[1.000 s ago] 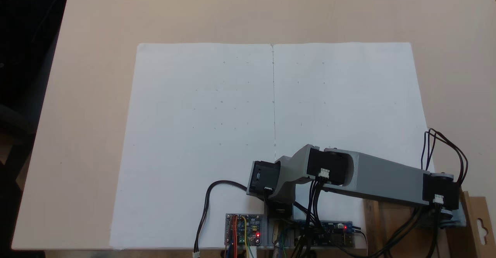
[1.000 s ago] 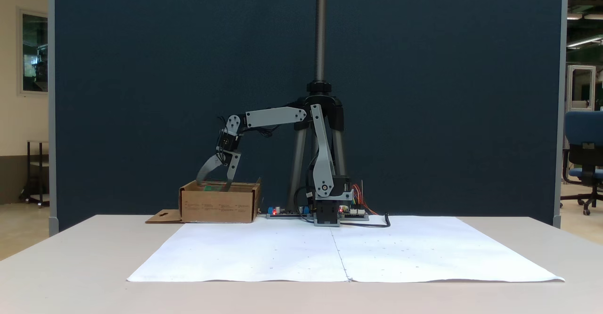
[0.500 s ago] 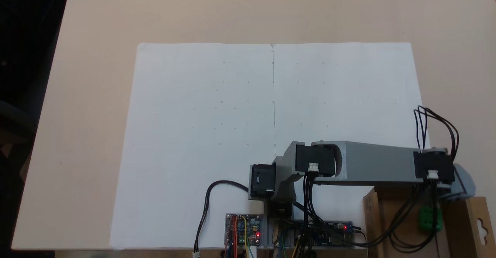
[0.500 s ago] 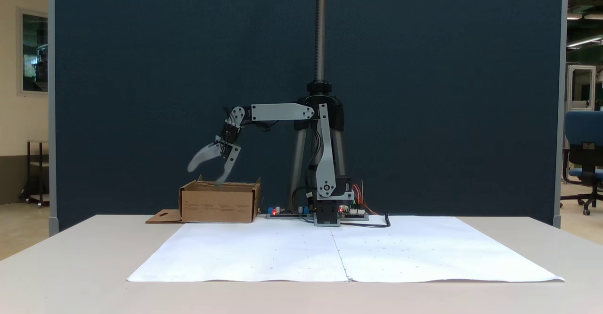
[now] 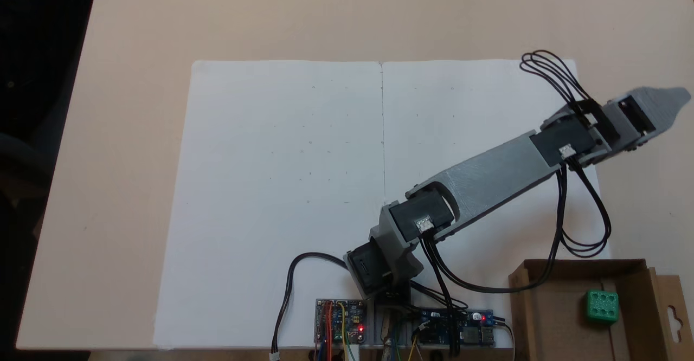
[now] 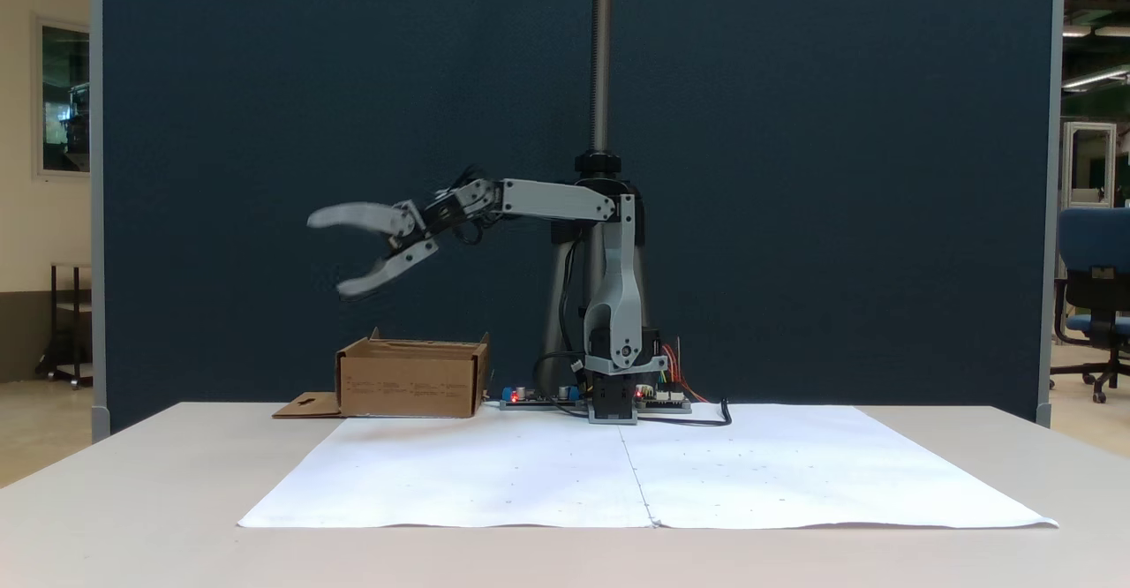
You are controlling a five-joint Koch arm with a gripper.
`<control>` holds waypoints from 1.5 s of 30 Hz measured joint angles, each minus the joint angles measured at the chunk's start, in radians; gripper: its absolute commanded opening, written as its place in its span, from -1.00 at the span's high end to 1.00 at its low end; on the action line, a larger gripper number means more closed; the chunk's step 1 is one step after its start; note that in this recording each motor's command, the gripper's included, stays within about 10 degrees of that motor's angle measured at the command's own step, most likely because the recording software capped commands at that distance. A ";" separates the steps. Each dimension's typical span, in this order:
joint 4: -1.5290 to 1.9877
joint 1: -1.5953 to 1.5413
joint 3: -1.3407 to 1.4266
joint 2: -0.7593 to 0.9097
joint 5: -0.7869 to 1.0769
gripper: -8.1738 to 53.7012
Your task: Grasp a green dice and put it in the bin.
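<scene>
Dice [image 5: 602,307] now lies in bin [image 5: 547,317]. Claw [image 6: 328,252], released and empty, has swung up and away vs. 0.5 s ago. Task appears done.

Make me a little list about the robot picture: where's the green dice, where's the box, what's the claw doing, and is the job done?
dice: green dice lies inside the box, six pips up
box: brown cardboard box stands on the table beside the white paper
end effector: end effector open, empty, raised in the air above the box's level
arm: stretched out away from the box in the fixed view from above
job: dice is in the box, so it looks done
</scene>
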State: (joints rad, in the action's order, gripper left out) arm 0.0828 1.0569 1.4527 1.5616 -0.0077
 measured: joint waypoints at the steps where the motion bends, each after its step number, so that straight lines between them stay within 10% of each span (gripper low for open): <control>1: 0.000 -0.038 0.000 0.017 0.000 -0.69; 12: -0.015 -0.471 0.250 0.275 -0.006 -0.77; 25: -0.419 -0.726 1.433 0.669 -0.014 -0.69; 45: -1.091 -0.726 1.562 0.686 -0.014 -0.68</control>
State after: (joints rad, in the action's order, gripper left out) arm -1.0078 0.3313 3.0143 2.2473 -0.0215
